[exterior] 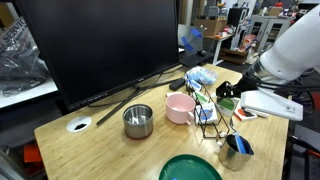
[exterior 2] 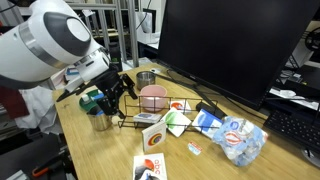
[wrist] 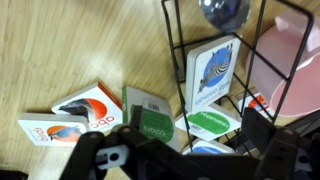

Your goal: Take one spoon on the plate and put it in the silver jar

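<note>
The dark green plate (exterior: 190, 168) lies at the table's front edge; I see no spoon on the part that shows. The silver jar (exterior: 237, 150) stands to its right, and a pale blue piece that looks like a spoon (exterior: 244, 144) sticks out of its mouth. The jar also shows in an exterior view (exterior 2: 100, 121). My gripper (exterior: 224, 92) hangs above the wire rack (exterior: 206, 112), up and away from the jar. In the wrist view the fingers (wrist: 185, 150) are spread wide with the rack and cards below them.
A pink cup (exterior: 180, 108) and a squat steel pot (exterior: 138, 121) stand left of the rack. A large monitor (exterior: 100, 45) fills the back. Cards (wrist: 75, 118) and a plastic bag (exterior 2: 238, 140) lie on the wooden table near the rack.
</note>
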Controlling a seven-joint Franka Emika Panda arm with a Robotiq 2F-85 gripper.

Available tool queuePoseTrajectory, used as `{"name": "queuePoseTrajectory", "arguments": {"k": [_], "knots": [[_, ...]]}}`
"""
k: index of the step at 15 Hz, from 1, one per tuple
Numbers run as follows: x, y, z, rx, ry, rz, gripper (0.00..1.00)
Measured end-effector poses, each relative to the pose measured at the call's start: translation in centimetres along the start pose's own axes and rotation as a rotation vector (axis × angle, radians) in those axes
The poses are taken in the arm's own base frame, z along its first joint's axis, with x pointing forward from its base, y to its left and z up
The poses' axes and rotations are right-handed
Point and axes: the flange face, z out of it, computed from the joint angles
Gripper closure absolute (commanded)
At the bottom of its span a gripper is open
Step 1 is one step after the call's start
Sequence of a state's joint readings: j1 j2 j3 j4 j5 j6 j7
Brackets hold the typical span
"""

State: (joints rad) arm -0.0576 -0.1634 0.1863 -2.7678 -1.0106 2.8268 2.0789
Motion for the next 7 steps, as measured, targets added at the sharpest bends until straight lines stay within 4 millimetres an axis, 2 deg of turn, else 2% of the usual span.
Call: {"name": "queuePoseTrajectory", "arguments": {"k": [2,7], "knots": [[1.09,0.25,0.18,-0.004,0.003,0.007,0.00],[0.87,0.15,0.10,-0.001,0.002,0.003,0.00]]}}
